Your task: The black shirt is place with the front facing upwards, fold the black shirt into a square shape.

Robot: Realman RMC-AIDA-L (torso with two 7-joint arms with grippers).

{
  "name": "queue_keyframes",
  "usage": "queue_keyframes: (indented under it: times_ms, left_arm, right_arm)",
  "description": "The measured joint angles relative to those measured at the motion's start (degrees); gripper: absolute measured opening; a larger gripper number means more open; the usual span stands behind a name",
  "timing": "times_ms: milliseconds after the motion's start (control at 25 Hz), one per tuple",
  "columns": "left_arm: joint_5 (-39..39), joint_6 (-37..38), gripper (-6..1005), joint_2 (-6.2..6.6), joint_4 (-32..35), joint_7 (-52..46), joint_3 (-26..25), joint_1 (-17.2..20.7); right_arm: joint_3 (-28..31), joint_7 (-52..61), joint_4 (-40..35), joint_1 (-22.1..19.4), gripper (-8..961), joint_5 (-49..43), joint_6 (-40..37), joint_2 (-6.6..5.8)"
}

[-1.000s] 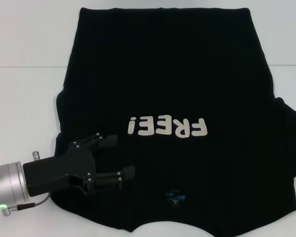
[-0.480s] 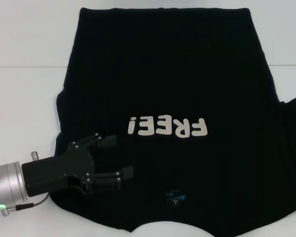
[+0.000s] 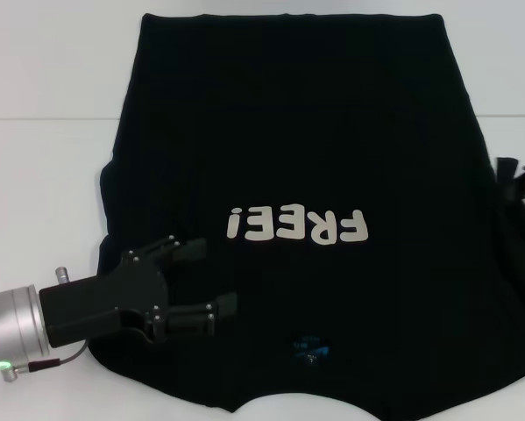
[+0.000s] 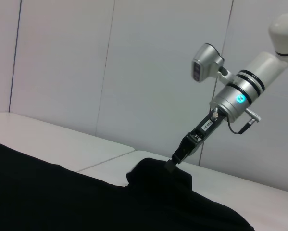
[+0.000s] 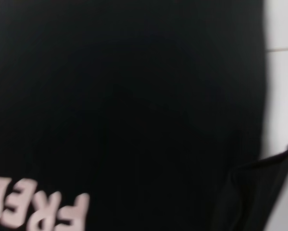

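The black shirt (image 3: 288, 132) lies spread front-up on the white table, with its cream "FREE!" letters (image 3: 301, 226) upside down to me and a small blue neck label (image 3: 310, 348) near the front edge. My left gripper (image 3: 208, 279) hovers open over the shirt's left shoulder, with nothing between its fingers. My right gripper (image 3: 513, 175) shows at the shirt's right edge. In the left wrist view that right gripper (image 4: 175, 162) is shut on a raised pinch of the shirt's far sleeve (image 4: 158, 173). The right wrist view shows the black shirt (image 5: 134, 96), part of the letters and the white table along the right side.
The white table (image 3: 43, 175) shows bare on the left and along the far edge, with a seam line running across it. Pale wall panels (image 4: 86, 72) stand behind the table in the left wrist view.
The right gripper has come into view at the shirt's right edge, and the right sleeve there has bunched up and drawn inward. The left gripper has barely moved.
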Motion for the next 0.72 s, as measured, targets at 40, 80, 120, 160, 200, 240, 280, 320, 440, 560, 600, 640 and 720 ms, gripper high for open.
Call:
queue_keyframes:
  times_ms: [40, 80, 120, 160, 200, 240, 280, 320, 440, 560, 600, 640, 720]
  left_arm:
    - [0.0, 0.0, 936, 0.00, 0.0, 0.0, 0.0, 0.0]
    - [0.0, -0.1, 935, 0.01, 0.0, 0.0, 0.0, 0.0]
    - [0.0, -0.1, 934, 0.01, 0.0, 0.0, 0.0, 0.0]
    - [0.0, -0.1, 932, 0.01, -0.1, 0.0, 0.0, 0.0]
    - [0.0, -0.2, 931, 0.02, -0.1, 0.0, 0.0, 0.0]
    - [0.0, -0.2, 929, 0.02, -0.2, 0.0, 0.0, 0.0]
    - [-0.1, -0.2, 928, -0.01, -0.2, 0.0, -0.1, 0.0]
    - [-0.1, -0.2, 927, -0.06, -0.2, 0.0, -0.2, 0.0]
    - [-0.1, -0.3, 923, -0.22, -0.2, -0.8, -0.9, 0.0]
    - [-0.8, -0.5, 919, 0.01, -0.2, -5.5, -2.9, -0.4]
    - [-0.9, -0.5, 917, 0.17, -0.2, -7.4, -3.8, -0.6]
    - [-1.0, -0.5, 916, 0.28, -0.2, -9.3, -4.7, -0.7]
    - [-1.0, -0.4, 913, 0.76, -0.1, -13.5, -5.4, -0.8]
  right_arm:
    - [-0.8, -0.3, -0.1, 0.5, 22, 0.0, -0.3, 0.43]
    - [-1.6, -0.6, -0.3, 1.0, 22, 0.0, -0.6, 0.88]
    - [-2.2, -0.7, -0.4, 1.4, 22, 0.0, -0.7, 1.23]
    - [-2.9, -0.8, -0.4, 1.7, 22, 0.0, -0.8, 1.65]
    - [-3.4, -0.8, -0.4, 1.9, 22, 0.0, -0.9, 1.93]
    - [-3.7, -0.8, -0.2, 2.1, 22, 0.0, -1.0, 2.12]
    - [-3.8, -0.8, 0.0, 2.3, 21, 0.0, -1.1, 2.28]
    - [-3.8, -0.8, 0.3, 2.4, 21, 0.1, -1.2, 2.32]
    - [-3.4, -1.3, 1.3, 2.2, 83, 2.0, -1.4, 2.46]
    - [-2.5, -4.8, 2.9, 0.7, 176, 8.9, -1.9, 2.01]
    - [-1.9, -6.6, 3.8, 0.0, 202, 11.8, -2.3, 1.61]
    - [-1.1, -9.4, 5.1, -0.9, 228, 15.3, -2.9, 1.11]
    - [0.2, -15.3, 7.5, -2.7, 280, 21.1, -4.3, 0.26]
